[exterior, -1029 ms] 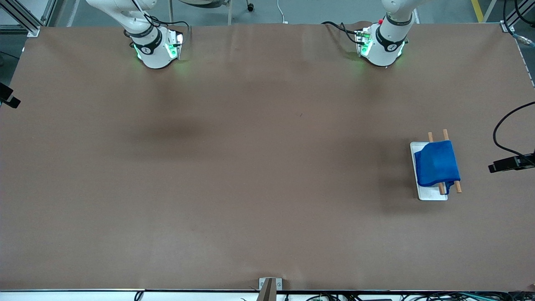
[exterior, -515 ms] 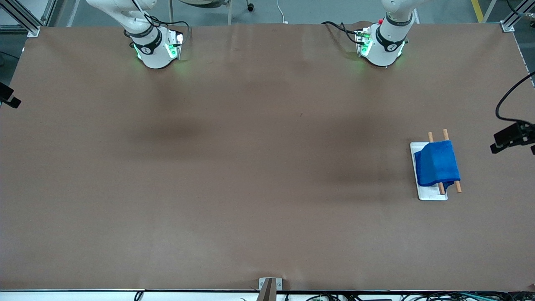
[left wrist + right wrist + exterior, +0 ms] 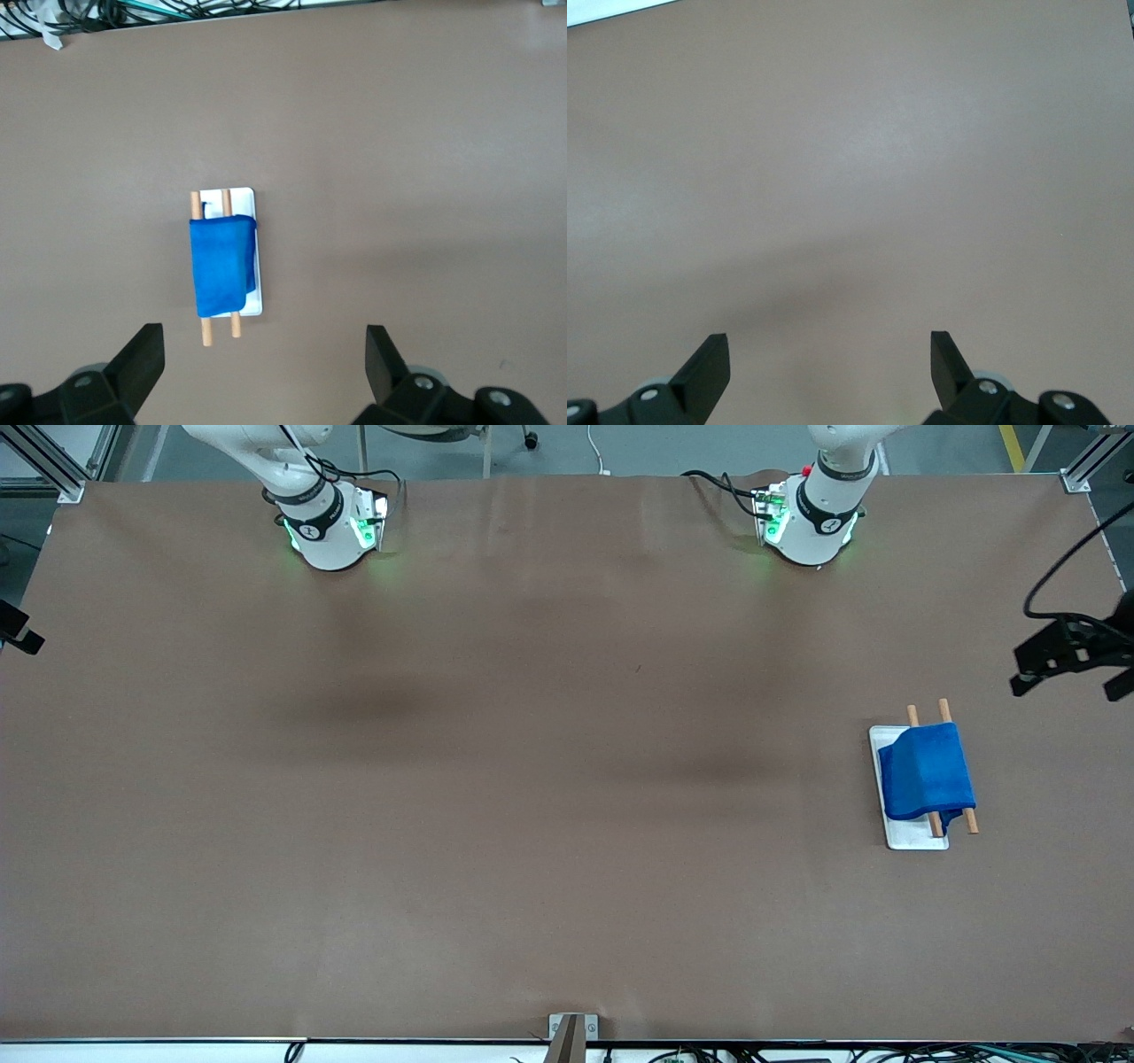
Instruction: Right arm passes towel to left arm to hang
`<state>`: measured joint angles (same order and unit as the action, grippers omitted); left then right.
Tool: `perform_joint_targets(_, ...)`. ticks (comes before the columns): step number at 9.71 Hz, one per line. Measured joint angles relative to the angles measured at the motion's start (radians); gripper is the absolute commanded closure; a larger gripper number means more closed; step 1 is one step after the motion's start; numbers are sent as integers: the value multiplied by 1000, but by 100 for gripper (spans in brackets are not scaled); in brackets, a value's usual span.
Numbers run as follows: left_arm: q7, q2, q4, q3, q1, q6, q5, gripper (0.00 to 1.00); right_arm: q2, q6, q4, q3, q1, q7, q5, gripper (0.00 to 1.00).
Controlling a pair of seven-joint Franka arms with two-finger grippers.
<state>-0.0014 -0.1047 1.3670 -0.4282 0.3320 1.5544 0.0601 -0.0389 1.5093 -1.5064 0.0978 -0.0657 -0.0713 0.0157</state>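
The blue towel (image 3: 926,772) hangs folded over two wooden rods (image 3: 971,822) of a small rack with a white base (image 3: 917,839), toward the left arm's end of the table. It also shows in the left wrist view (image 3: 220,264). My left gripper (image 3: 1067,684) is open and empty, up in the air over the table edge at that end, apart from the towel; its own view (image 3: 264,336) looks down on the rack. My right gripper (image 3: 828,341) is open and empty over bare brown table; only the tip of a finger shows in the front view.
The right arm's base (image 3: 328,531) and the left arm's base (image 3: 811,522) stand along the table's edge farthest from the front camera. A black finger of my right gripper sticks in at the right arm's end. A metal bracket (image 3: 571,1032) sits at the edge nearest the camera.
My left gripper has drawn away from the rack toward the bases' side and come further into the front view. The towel and rack have not moved.
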Motion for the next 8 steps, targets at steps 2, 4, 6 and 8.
perform_joint_targets(2,-25,83,108,162,-175,-10,-61,0,0,0,0,0,0,0,0,0)
perform_joint_targets(4,-27,182,223,287,-285,-11,-82,0,0,0,0,0,0,0,0,0)
perform_joint_targets(6,-27,231,266,318,-320,-11,-85,0,0,0,0,0,0,0,0,0)
perform_joint_targets(8,-26,233,266,318,-327,-8,-85,0,0,0,0,0,0,0,0,0)
